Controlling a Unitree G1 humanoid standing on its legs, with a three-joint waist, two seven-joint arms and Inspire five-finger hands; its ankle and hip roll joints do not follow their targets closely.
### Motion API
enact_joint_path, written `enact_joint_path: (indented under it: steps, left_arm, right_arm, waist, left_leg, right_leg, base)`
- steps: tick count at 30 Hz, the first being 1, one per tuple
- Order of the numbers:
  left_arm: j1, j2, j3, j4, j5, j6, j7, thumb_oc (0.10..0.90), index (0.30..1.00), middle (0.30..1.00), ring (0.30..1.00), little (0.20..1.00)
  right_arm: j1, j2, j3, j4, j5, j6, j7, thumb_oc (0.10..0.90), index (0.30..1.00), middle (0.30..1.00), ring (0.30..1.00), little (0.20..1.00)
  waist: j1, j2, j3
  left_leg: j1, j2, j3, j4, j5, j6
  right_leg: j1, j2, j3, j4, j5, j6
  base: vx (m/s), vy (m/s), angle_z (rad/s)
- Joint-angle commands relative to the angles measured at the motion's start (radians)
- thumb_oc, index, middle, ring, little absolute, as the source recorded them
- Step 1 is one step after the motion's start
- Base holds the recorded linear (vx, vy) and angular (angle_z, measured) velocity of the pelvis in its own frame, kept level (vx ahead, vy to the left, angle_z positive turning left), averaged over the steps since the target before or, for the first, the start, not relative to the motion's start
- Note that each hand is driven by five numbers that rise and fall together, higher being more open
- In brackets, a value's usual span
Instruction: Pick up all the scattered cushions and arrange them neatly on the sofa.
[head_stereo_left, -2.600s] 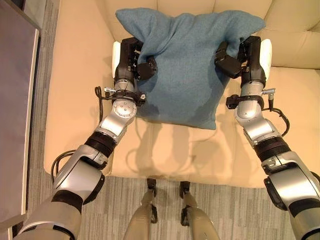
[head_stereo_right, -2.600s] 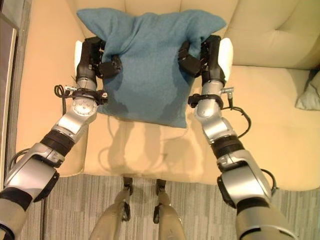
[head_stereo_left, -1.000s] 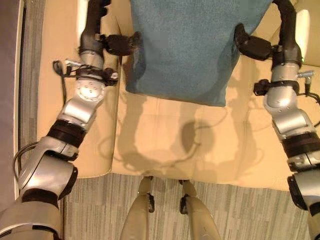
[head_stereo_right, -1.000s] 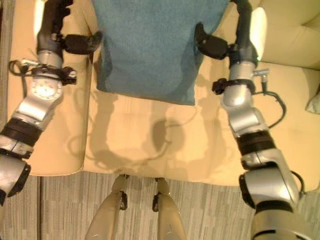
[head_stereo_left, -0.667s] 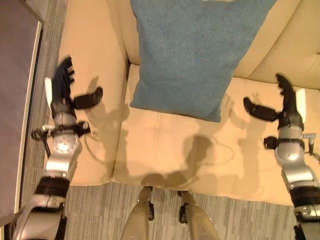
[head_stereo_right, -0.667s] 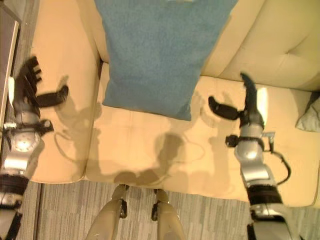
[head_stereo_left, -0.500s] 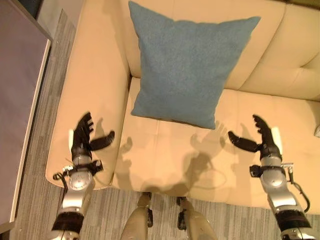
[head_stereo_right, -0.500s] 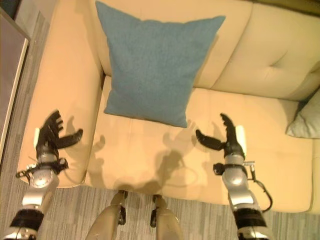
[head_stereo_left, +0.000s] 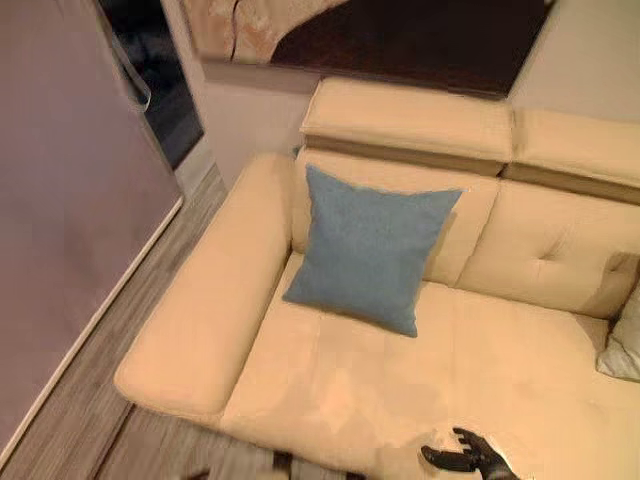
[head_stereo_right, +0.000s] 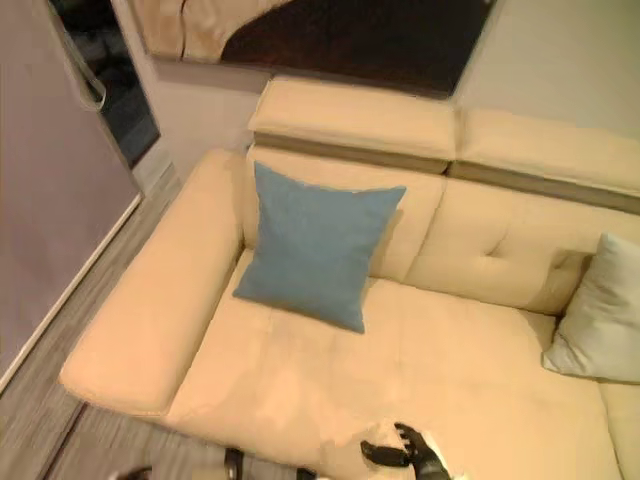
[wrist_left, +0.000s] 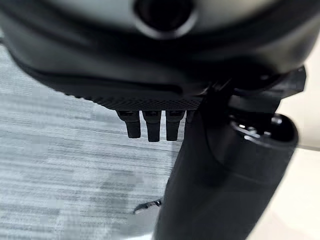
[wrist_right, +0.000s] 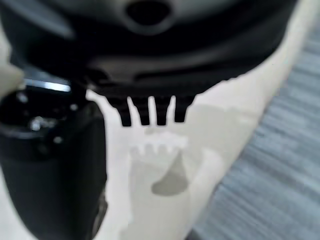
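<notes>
A blue cushion (head_stereo_left: 365, 245) stands upright on the seat of the cream sofa (head_stereo_left: 330, 385), leaning against the backrest at its left end, with no hand on it. A light grey cushion (head_stereo_right: 600, 322) rests against the backrest farther right. My right hand (head_stereo_right: 410, 455) hangs low over the seat's front edge, open and holding nothing; the right wrist view shows its straight fingers (wrist_right: 150, 111) above the cream seat. My left hand (wrist_left: 165, 55) is open too, fingers straight over grey carpet (wrist_left: 55, 165).
The sofa's wide left armrest (head_stereo_left: 200, 320) borders a strip of wood floor (head_stereo_left: 90, 400) and a mauve wall (head_stereo_left: 70, 200). A dark doorway (head_stereo_left: 165, 90) opens behind it. A picture (head_stereo_left: 370, 35) hangs above the backrest.
Both hands let go of the blue cushion and dropped back toward the sofa's front edge. The cushion stays propped on the backrest. The camera has lifted, showing more of the sofa.
</notes>
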Motion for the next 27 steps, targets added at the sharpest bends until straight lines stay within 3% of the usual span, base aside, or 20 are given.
enact_joint_path:
  steps: [1,4,5,7,9,10,11,14,16,19,21,27]
  left_arm:
    - [0.02,0.021,0.025,-0.074,0.012,-0.034,0.026,0.8,0.9,0.9,0.9,0.9]
    - [0.005,0.011,0.019,-0.067,0.014,-0.033,0.027,0.8,0.9,0.9,0.9,0.9]
    - [-0.014,0.002,0.0,-0.079,0.011,-0.034,0.03,0.8,0.9,0.9,0.9,0.9]
    - [-0.021,0.001,-0.007,-0.085,0.01,-0.033,0.03,0.8,0.9,0.9,0.9,0.9]
    - [-0.056,-0.001,-0.032,-0.101,0.007,-0.038,0.042,0.8,0.9,0.9,0.9,0.9]
    - [-0.057,0.0,-0.032,-0.101,0.007,-0.038,0.042,0.8,0.9,0.9,0.9,0.9]
    - [-0.07,0.006,-0.041,-0.109,0.01,-0.037,0.048,0.8,0.9,0.9,0.9,0.9]
    - [-0.076,0.012,-0.041,-0.103,0.015,-0.035,0.047,0.8,0.9,0.9,0.9,0.9]
    - [-0.084,0.026,-0.044,-0.07,0.026,-0.022,0.051,0.8,0.9,0.9,0.9,0.9]
    - [-0.071,0.026,-0.035,-0.049,0.026,-0.012,0.043,0.8,0.9,0.9,0.9,0.9]
    - [-0.062,0.031,-0.03,-0.029,0.034,-0.007,0.041,0.8,0.9,0.9,0.9,0.9]
    - [-0.051,0.021,-0.028,-0.012,0.029,-0.008,0.047,0.8,0.9,0.9,0.9,0.9]
  right_arm:
    - [0.019,-0.04,-0.035,-0.023,-0.018,-0.007,-0.031,0.8,0.9,0.9,0.9,0.9]
    - [0.008,-0.032,-0.03,0.002,-0.021,-0.001,-0.031,0.8,0.9,0.9,0.9,0.9]
    - [0.0,-0.027,-0.028,0.029,-0.033,0.006,-0.04,0.8,0.9,0.9,0.9,0.9]
    - [-0.005,-0.025,-0.027,0.045,-0.038,0.009,-0.046,0.8,0.9,0.9,0.9,0.9]
    - [-0.024,-0.014,-0.023,0.083,-0.045,0.026,-0.054,0.8,0.9,0.9,0.9,0.9]
    - [-0.025,-0.013,-0.023,0.083,-0.045,0.025,-0.054,0.8,0.9,0.9,0.9,0.9]
    - [-0.039,-0.005,-0.013,0.104,-0.059,0.038,-0.057,0.8,0.9,0.9,0.9,0.9]
    - [-0.047,0.005,-0.006,0.107,-0.071,0.045,-0.056,0.8,0.9,0.9,0.9,0.9]
    - [-0.061,0.018,0.0,0.135,-0.057,0.052,-0.053,0.8,0.9,0.9,0.9,0.9]
    - [-0.054,0.024,0.001,0.157,-0.055,0.053,-0.052,0.8,0.9,0.9,0.9,0.9]
    - [-0.048,0.031,-0.006,0.172,-0.048,0.053,-0.049,0.8,0.9,0.9,0.9,0.9]
    - [-0.05,0.041,-0.005,0.172,-0.038,0.055,-0.053,0.8,0.9,0.9,0.9,0.9]
  waist:
    - [-0.015,0.027,-0.029]
    - [-0.027,0.037,-0.035]
    - [-0.041,0.047,-0.04]
    - [-0.045,0.048,-0.039]
    - [-0.046,0.043,-0.022]
    - [-0.047,0.043,-0.022]
    - [-0.035,0.034,-0.006]
    - [-0.028,0.033,0.007]
    - [-0.012,0.037,0.022]
    - [0.017,0.057,0.008]
    - [0.031,0.055,-0.014]
    - [0.051,0.031,-0.052]
  left_leg:
    - [0.181,0.034,0.038,-0.073,-0.152,0.05]
    - [0.244,0.036,0.023,-0.102,-0.172,0.045]
    - [0.292,0.024,0.006,-0.175,-0.206,0.051]
    - [0.301,0.018,0.007,-0.203,-0.22,0.057]
    - [0.301,-0.02,-0.011,-0.25,-0.226,0.083]
    - [0.3,-0.021,-0.011,-0.249,-0.226,0.083]
    - [0.292,-0.05,-0.033,-0.267,-0.216,0.095]
    - [0.286,-0.054,-0.036,-0.285,-0.198,0.106]
    - [0.25,-0.055,-0.02,-0.296,-0.154,0.134]
    - [0.234,-0.036,-0.02,-0.324,-0.115,0.153]
    - [0.221,-0.03,-0.014,-0.331,-0.101,0.151]
    - [0.212,-0.03,0.007,-0.347,-0.093,0.138]
  right_leg:
    - [-0.003,-0.007,-0.003,0.004,-0.066,0.173]
    - [-0.017,-0.004,-0.008,0.004,-0.047,0.178]
    - [-0.049,-0.01,-0.013,0.004,-0.018,0.192]
    - [-0.059,-0.015,-0.014,0.004,-0.009,0.198]
    - [-0.113,-0.043,-0.007,0.004,0.045,0.228]
    - [-0.114,-0.044,-0.007,0.004,0.045,0.229]
    - [-0.135,-0.063,-0.013,0.008,0.058,0.25]
    - [-0.151,-0.079,-0.015,0.022,0.055,0.263]
    - [-0.141,-0.076,0.061,0.164,-0.006,0.247]
    - [-0.092,-0.056,0.063,0.332,-0.099,0.215]
    - [-0.048,-0.048,0.079,0.359,-0.122,0.218]
    - [0.049,-0.042,0.062,0.202,-0.136,0.214]
  base:
    - [-0.2,0.116,0.15]
    - [-0.11,0.117,0.16]
    - [-0.1,0.108,0.26]
    - [-0.14,0.134,0.25]
    - [-0.28,0.232,0.14]
    - [-0.38,0.265,-0.12]
    - [-0.3,0.181,-0.23]
    - [-0.27,0.128,-0.16]
    - [-0.43,0.128,-0.44]
    - [-0.22,0.047,-0.3]
    - [-0.13,-0.034,-0.05]
    - [-0.02,-0.069,-0.21]
